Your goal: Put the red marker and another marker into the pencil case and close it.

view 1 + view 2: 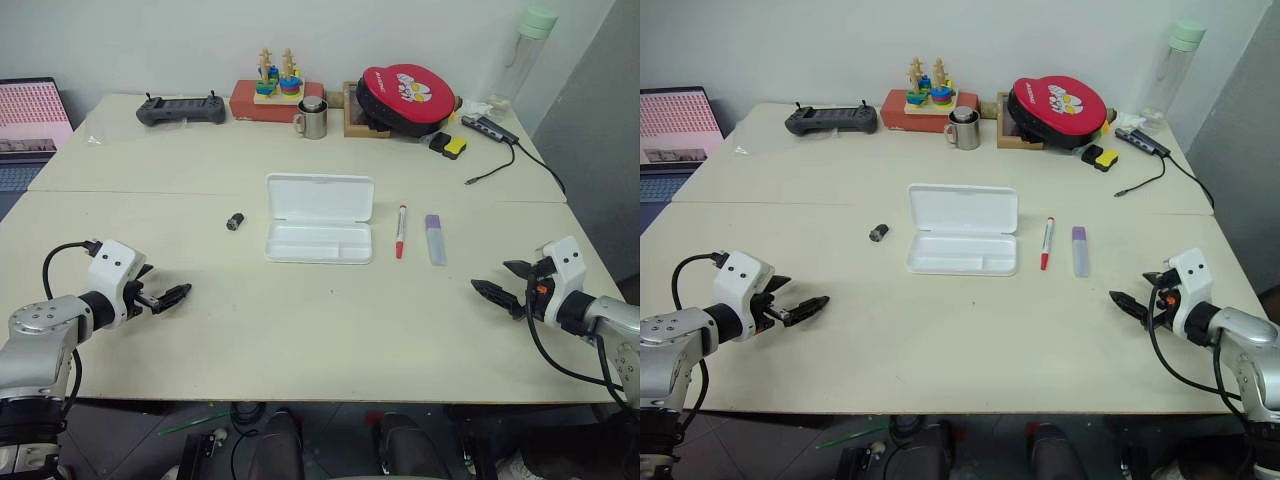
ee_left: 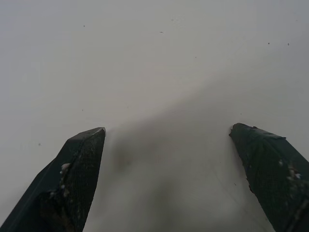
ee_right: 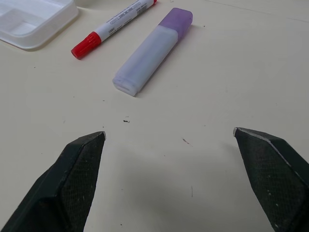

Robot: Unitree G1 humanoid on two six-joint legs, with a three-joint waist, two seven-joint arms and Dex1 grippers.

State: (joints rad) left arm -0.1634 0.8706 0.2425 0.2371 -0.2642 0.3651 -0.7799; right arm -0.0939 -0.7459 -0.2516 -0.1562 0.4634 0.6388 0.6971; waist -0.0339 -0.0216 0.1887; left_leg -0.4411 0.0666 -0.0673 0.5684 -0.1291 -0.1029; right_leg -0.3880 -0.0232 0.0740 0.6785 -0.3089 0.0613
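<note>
Your slim white marker with the red cap (image 1: 400, 231) lies on the tabletop (image 1: 300, 310) between the open white plastic pencil case (image 1: 319, 218) and the flat lilac marker (image 1: 434, 239). It looks light, hard and rolly, so pinch its middle. Both the left gripper (image 1: 165, 292) and right gripper (image 1: 500, 284) have jaws wide apart, empty.

Case (image 1: 319, 232) sits open mid-table; red marker (image 1: 400, 231) and lilac marker (image 1: 434, 239) lie ahead-left of right claw (image 1: 500, 286).

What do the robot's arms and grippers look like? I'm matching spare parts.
Both arms have silver-grey metal links, a black wrist joint and a white housing. Each gripper, left and right, has two black, tapered, textured fingers. Black cables loop beside each wrist.
</note>
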